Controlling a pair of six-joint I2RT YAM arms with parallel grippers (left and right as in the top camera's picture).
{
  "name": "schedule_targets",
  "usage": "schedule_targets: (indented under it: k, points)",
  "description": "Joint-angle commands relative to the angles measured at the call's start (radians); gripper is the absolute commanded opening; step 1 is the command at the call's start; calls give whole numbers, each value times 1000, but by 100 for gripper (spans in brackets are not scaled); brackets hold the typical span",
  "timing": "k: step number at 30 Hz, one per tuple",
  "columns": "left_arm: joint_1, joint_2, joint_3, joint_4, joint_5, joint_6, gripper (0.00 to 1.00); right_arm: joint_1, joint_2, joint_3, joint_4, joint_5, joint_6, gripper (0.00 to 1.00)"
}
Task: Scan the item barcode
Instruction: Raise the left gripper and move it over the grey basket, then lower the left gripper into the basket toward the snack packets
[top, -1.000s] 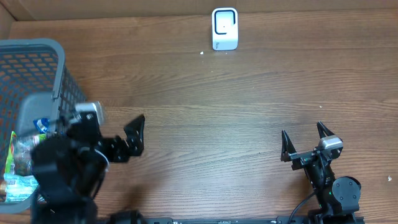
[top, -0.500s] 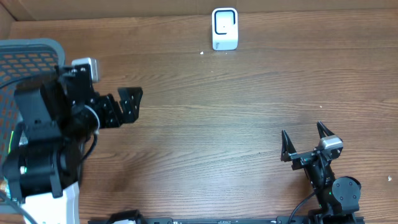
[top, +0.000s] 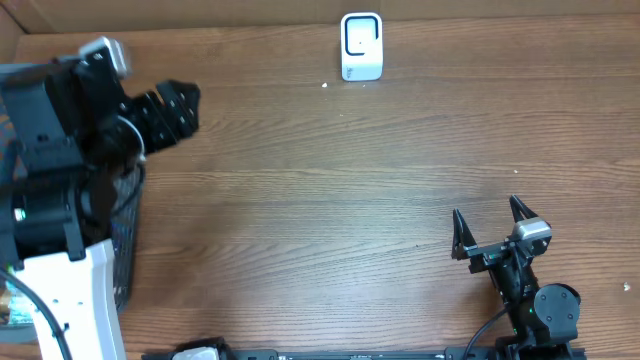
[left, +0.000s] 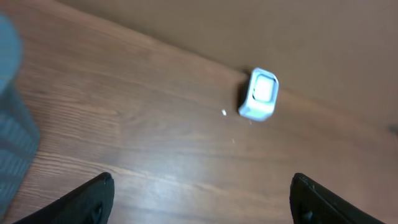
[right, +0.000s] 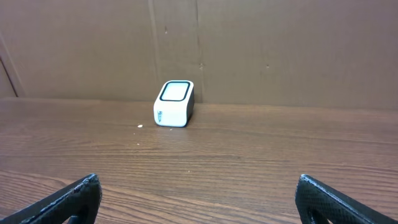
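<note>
The white barcode scanner (top: 361, 45) stands at the far edge of the table, seen also as a scanner (left: 259, 94) in the left wrist view and a scanner (right: 174, 103) in the right wrist view. My left gripper (top: 183, 110) hangs above the far left of the table, open, with only bare wood between its fingertips (left: 93, 198). My right gripper (top: 490, 228) rests near the front right, open and empty. The item is hidden; the left arm covers most of the basket.
A grey mesh basket (top: 126, 250) stands at the left edge under the left arm, and shows as a blurred basket (left: 12, 137) in the left wrist view. A brown cardboard wall (right: 249, 43) backs the table behind the scanner. A small white speck (top: 325, 85) lies near the scanner.
The left arm has risen and swung toward the far left corner, its gripper moving from the mid-left table up beside the basket. The right arm has not moved.
</note>
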Motion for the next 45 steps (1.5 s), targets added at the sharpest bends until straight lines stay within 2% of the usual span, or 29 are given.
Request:
schedule_targets:
  k: [1,5,13,18,22,26,28,34,36,40,45]
  points:
    - [-6,48,91,-16,-81,-99,80,5,-9,-10,5,1,2,100]
    - [-6,58,185,-74,-130,-111,79,5,-9,-10,5,1,2,100]
    - [-6,58,383,-274,-337,-112,79,5,-9,-10,5,1,2,100]
    - [20,57,442,-416,-441,-219,77,5,-9,-10,5,1,2,100]
    - [102,60,449,-503,-549,-294,78,5,-9,-10,5,1,2,100]
    - [251,82,449,-551,-539,-301,79,5,-9,-10,5,1,2,100]
    - [341,103,449,-556,-513,-281,82,5,-9,-10,5,1,2,100]
    - [615,227,449,-546,-303,-127,84,5,-9,-10,5,1,2,100]
    - [682,292,449,-561,-238,-97,78,5,-9,-10,5,1,2,100]
    - [736,430,445,-592,-236,-100,66,5,-9,-10,5,1,2,100]
    - [734,541,406,-567,-294,-137,63,5,-9,-10,5,1,2,100]
